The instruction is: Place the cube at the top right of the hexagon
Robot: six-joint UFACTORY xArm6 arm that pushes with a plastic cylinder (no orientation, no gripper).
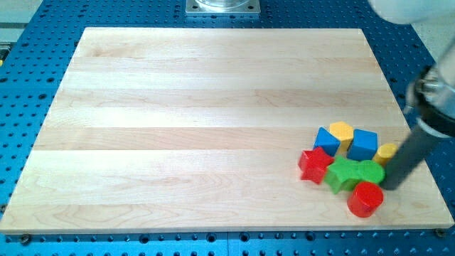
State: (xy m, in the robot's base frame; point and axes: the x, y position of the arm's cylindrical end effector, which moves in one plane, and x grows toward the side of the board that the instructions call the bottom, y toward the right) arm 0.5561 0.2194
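The dark rod comes down from the view's right, and my tip [390, 186] rests on the pale wooden worktop [199, 128]. It has no hand, just a plain rod end holding nothing.

All the blocks crowd together just to the view's left of my tip. The blue cube [362, 144] sits up and left of it, touching the yellow hexagon [341, 131]. A second blue block [327, 140] lies further left. A small yellow block [387, 151] sits just above my tip. A round green block touches it on the left, with the green star and then the red star [315, 165] beyond. The red cylinder [365, 199] stands just below and left.
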